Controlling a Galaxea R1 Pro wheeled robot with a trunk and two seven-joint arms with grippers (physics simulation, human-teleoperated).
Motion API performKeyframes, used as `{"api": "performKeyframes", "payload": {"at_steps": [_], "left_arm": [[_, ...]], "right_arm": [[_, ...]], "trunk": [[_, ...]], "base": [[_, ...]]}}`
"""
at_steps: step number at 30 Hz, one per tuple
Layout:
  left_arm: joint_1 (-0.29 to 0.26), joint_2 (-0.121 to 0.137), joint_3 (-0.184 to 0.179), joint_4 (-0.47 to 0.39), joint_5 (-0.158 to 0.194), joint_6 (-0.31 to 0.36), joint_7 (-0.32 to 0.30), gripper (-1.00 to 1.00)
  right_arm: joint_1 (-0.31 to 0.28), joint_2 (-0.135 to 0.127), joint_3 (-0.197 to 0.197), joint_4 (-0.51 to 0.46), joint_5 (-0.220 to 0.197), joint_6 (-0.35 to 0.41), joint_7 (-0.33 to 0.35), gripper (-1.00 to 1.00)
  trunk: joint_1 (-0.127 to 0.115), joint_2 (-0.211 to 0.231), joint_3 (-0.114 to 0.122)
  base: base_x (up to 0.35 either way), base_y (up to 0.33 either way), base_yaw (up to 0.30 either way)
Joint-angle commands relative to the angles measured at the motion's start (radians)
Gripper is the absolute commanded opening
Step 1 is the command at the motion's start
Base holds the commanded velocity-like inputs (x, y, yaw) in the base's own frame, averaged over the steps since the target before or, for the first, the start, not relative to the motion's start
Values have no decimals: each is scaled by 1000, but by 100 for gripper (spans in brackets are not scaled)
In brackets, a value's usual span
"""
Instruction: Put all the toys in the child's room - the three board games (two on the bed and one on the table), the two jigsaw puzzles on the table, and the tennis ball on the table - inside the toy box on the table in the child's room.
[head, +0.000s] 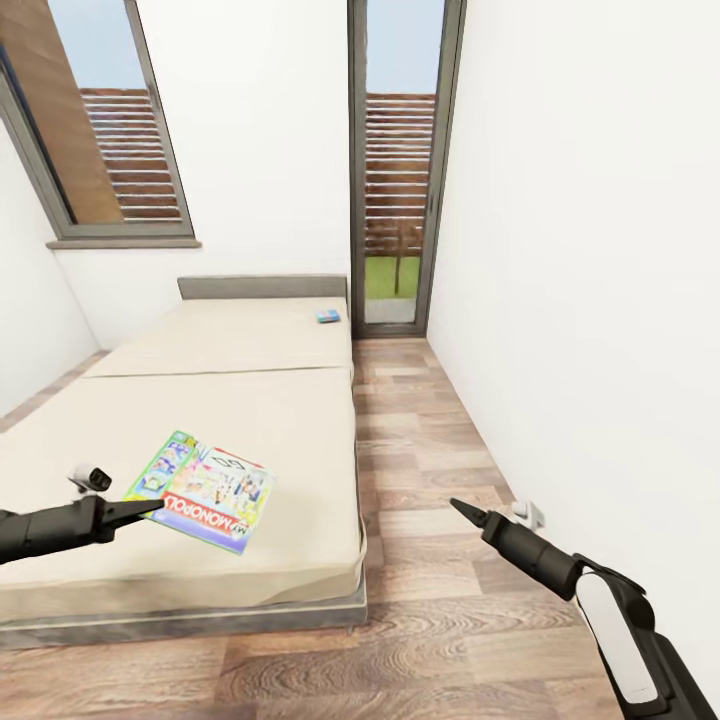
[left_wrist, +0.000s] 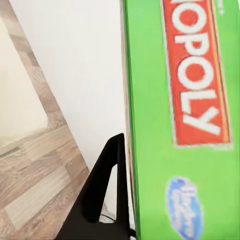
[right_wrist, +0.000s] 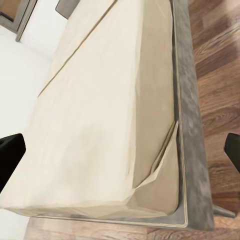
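The green-edged board game (head: 207, 489), with a red Monopoly banner, is held up above the front of the beige bed (head: 250, 400). My left gripper (head: 150, 507) is shut on its left edge. In the left wrist view the green box (left_wrist: 180, 120) presses against one black finger (left_wrist: 107, 185), and the other finger is hidden behind it. A small blue board game (head: 328, 316) lies far back on the mattress near the grey headboard (head: 262, 287). My right gripper (head: 465, 510) hovers open over the floor to the right of the bed, and its view looks at the bed corner (right_wrist: 150, 185).
A strip of wood-plank floor (head: 430, 450) runs between the bed and the white right wall (head: 600, 300). A tall glass door (head: 395, 200) stands at its far end. A window (head: 110, 130) is set in the back wall. A small camera sits on my right arm.
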Motion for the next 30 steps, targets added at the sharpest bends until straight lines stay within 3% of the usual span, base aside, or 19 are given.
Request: {"api": "performKeyframes", "payload": {"at_steps": [1, 8, 30], "left_arm": [[13, 10, -6, -26, -3, 11, -4, -100], [43, 29, -10, -75, -23, 11, -4, -100], [47, 21, -5, -83, -58, 5, -4, -100]], "right_arm": [[-1, 1, 3, -1, -1, 5, 3, 100], [-1, 1, 22, -1, 0, -1, 1, 100], [-1, 1, 31, 2, 0, -4, 1, 100]], "trunk": [[-4, 7, 2], [-31, 56, 24], [-115, 210, 94]], "base": [[0, 0, 0], [0, 0, 0], [0, 0, 12]]}}
